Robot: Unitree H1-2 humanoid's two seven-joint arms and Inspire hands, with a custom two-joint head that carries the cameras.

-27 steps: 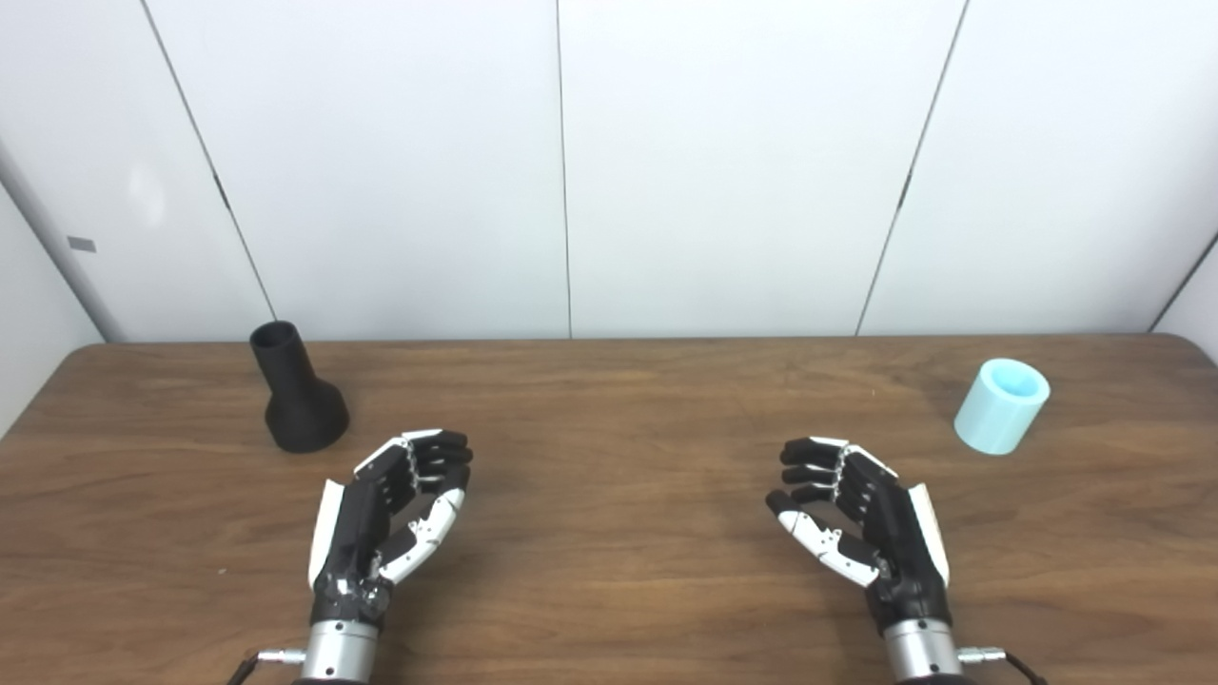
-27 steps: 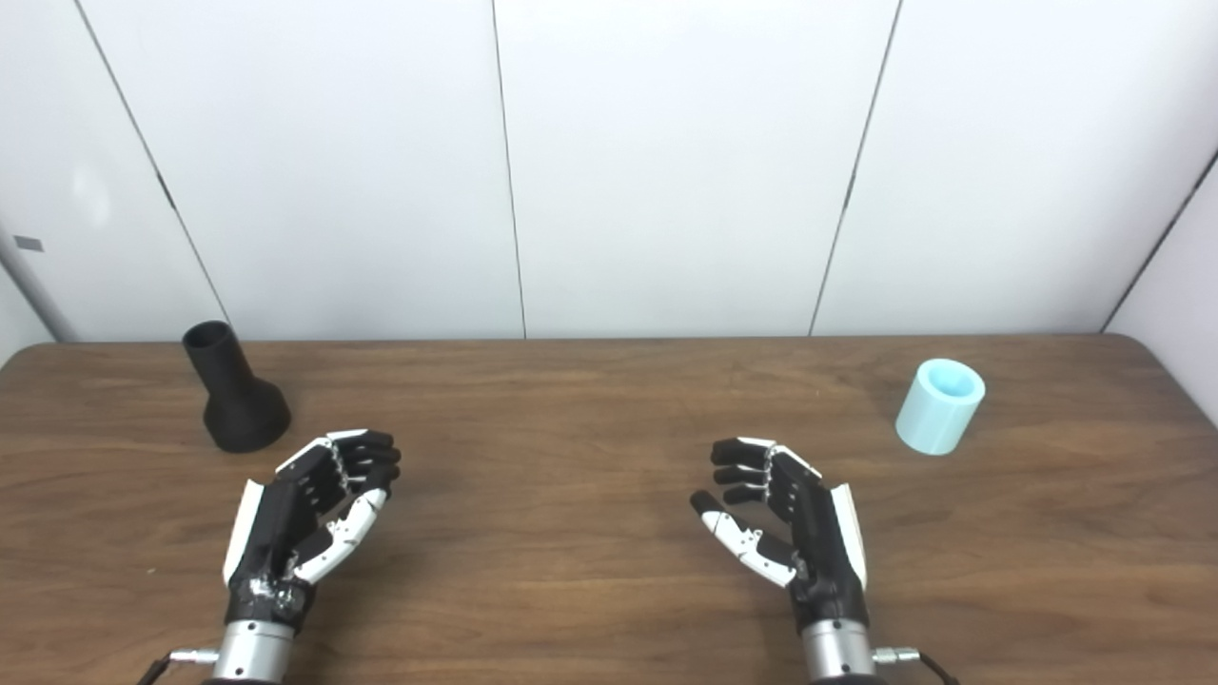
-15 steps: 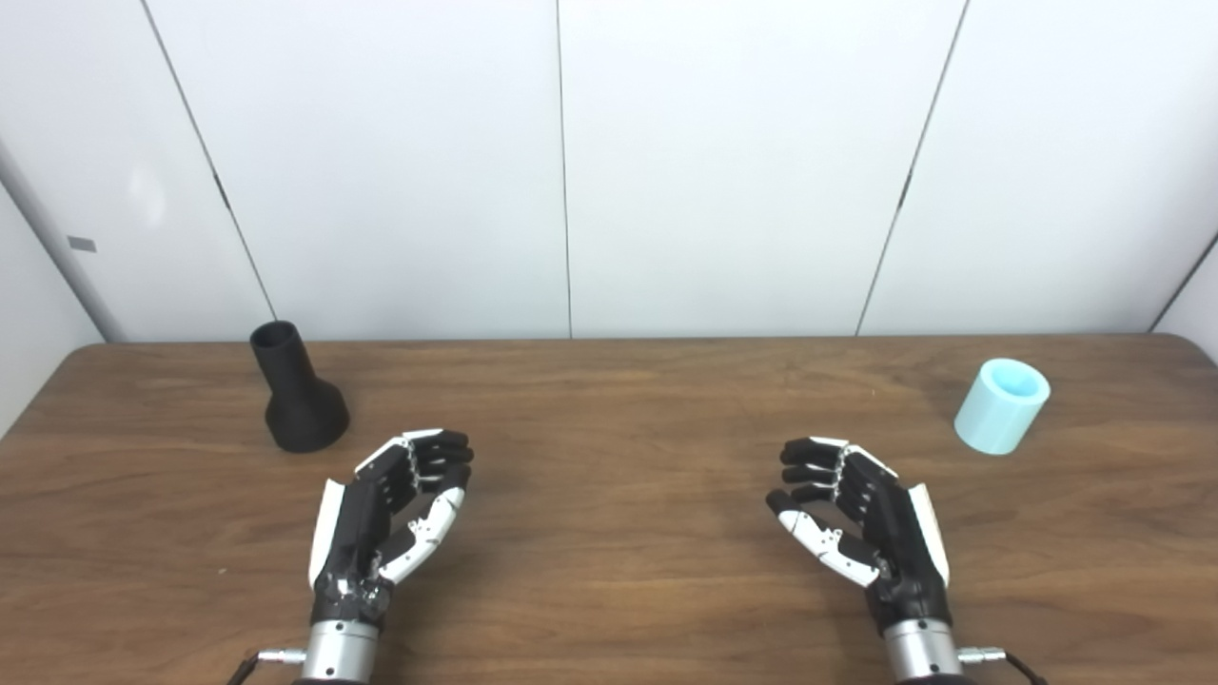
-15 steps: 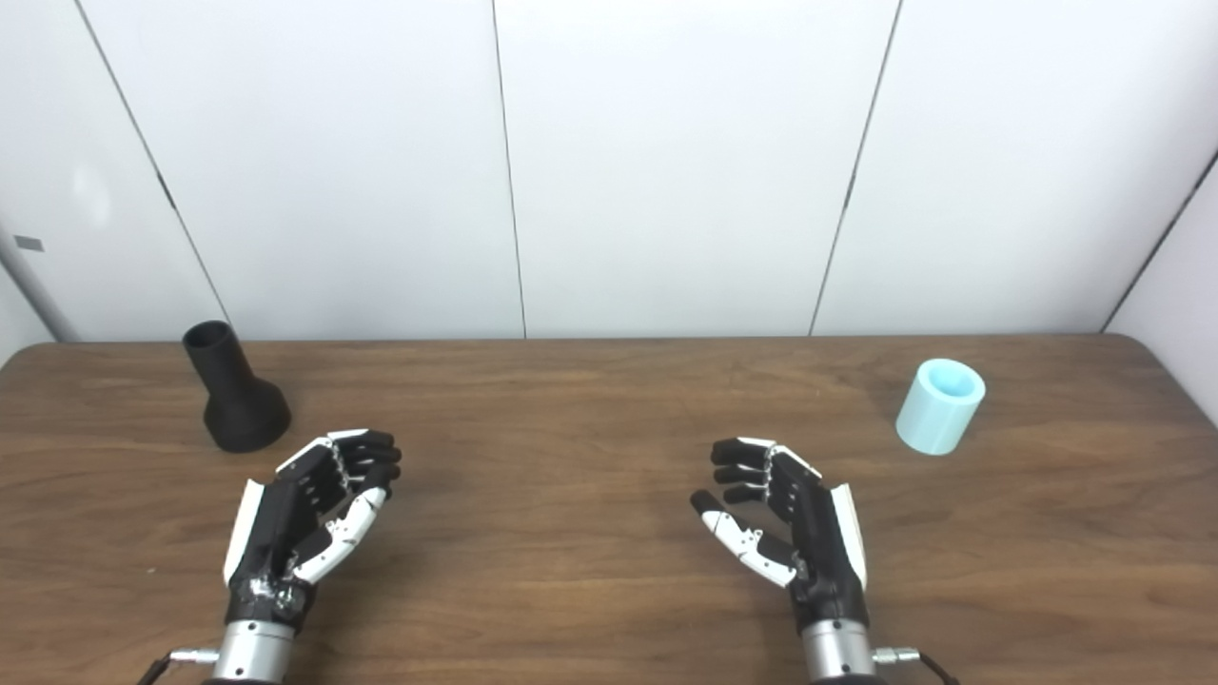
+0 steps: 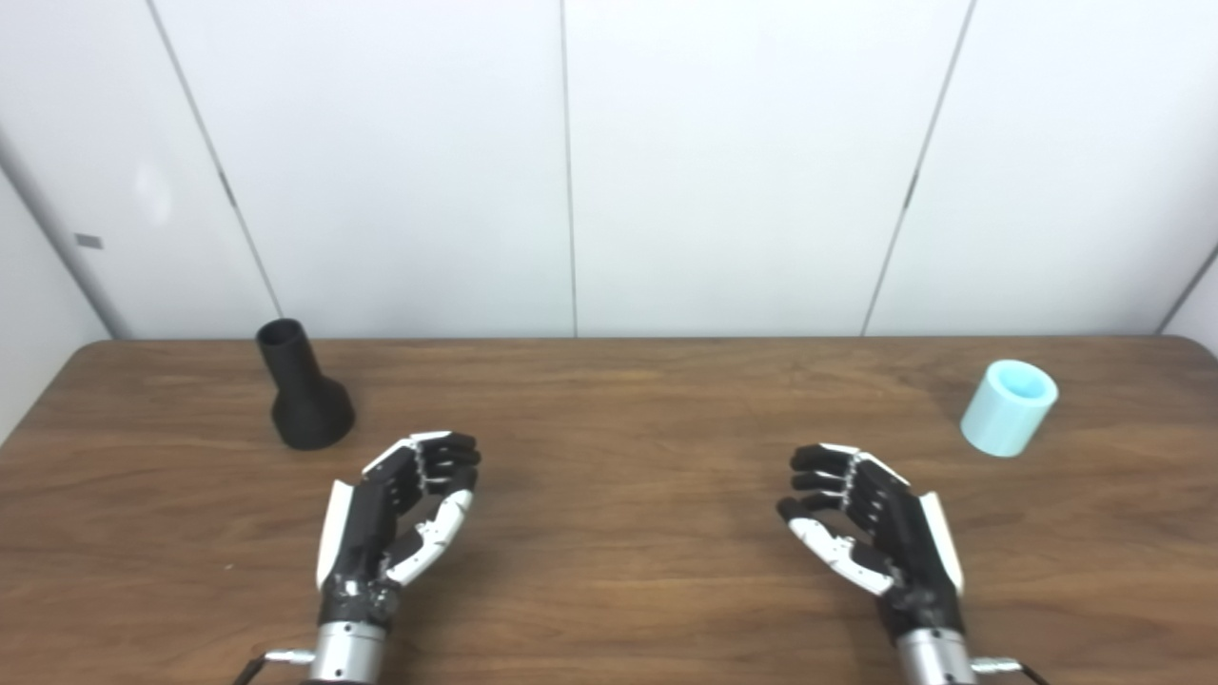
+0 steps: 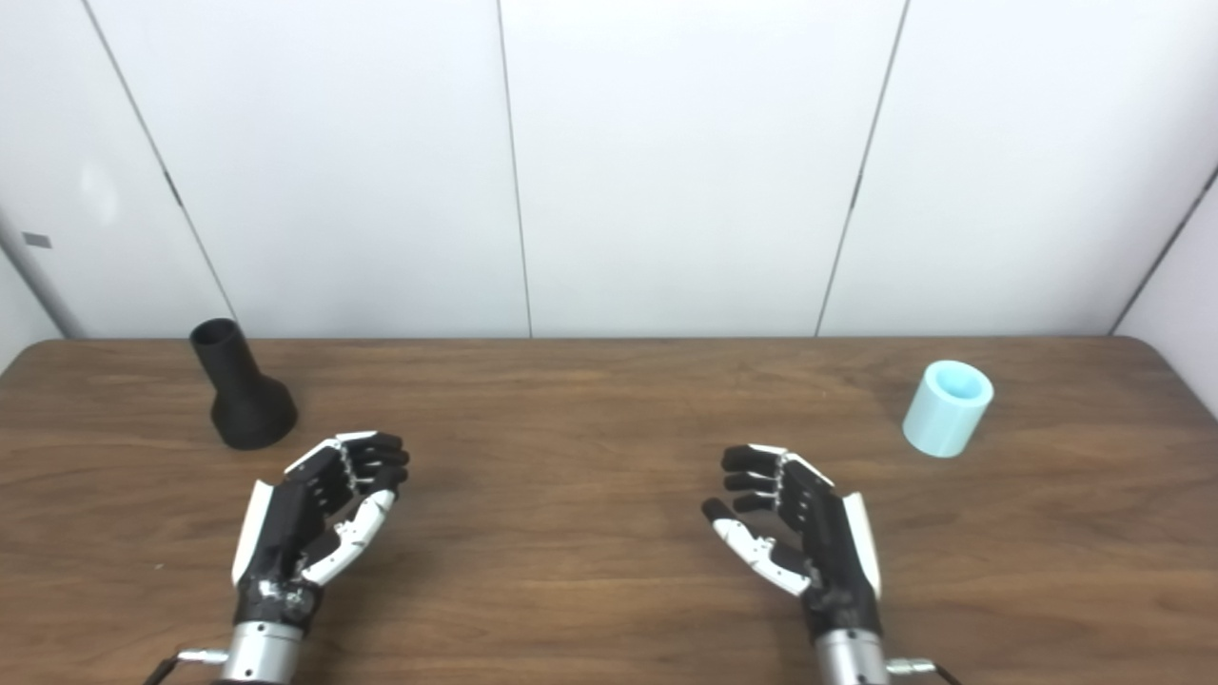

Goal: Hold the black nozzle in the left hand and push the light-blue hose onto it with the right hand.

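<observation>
Both hands low over the wooden worktop [image 5: 609, 571], palms turned inward, facing each other. Left hand [image 5: 395, 523] loosely curled, fingers apart, holding nothing. Right hand [image 5: 871, 533] the same: half-open, empty.

Risks as I judge them. The nozzle [image 5: 303, 400] stands on its flared base with the narrow neck up and leaning slightly; a grab high on the neck could tip it, and a sideways brush from the fingers could roll it toward the back edge. The hose piece [image 5: 1009, 407] is a short, light cylinder, open end up and tilted; a clumsy pinch might knock it over or squash it. Mating the two later needs the axes lined up, or the hose will jam on the rim.

Nozzle sits beyond the left hand, up and to its outer side, near but not touching. Hose lies beyond the right hand, farther out toward the worktop's right edge, well apart.
</observation>
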